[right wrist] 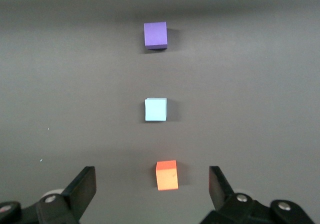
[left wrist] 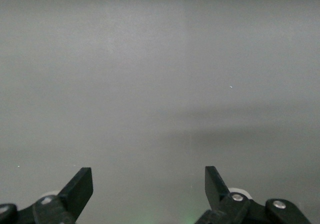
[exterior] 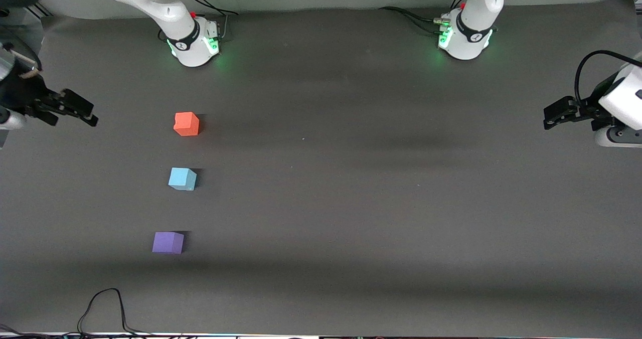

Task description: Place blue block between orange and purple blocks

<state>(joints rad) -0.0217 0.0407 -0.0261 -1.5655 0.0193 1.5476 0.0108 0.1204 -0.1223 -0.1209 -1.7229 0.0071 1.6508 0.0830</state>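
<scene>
Three foam cubes stand in a row toward the right arm's end of the table. The orange block [exterior: 186,124] is farthest from the front camera, the blue block [exterior: 182,179] sits between, and the purple block [exterior: 168,242] is nearest. All stand apart and free. The right wrist view shows the orange block [right wrist: 167,175], the blue block [right wrist: 155,109] and the purple block [right wrist: 155,34]. My right gripper [exterior: 85,112] [right wrist: 150,174] is open and empty, up at its end of the table. My left gripper [exterior: 550,116] [left wrist: 148,173] is open and empty and waits at its end, seeing only bare mat.
The dark grey mat [exterior: 351,203] covers the table. The right arm's base [exterior: 193,40] and the left arm's base [exterior: 466,35] stand at the edge farthest from the front camera. A black cable [exterior: 105,304] loops on the mat at the edge nearest the front camera.
</scene>
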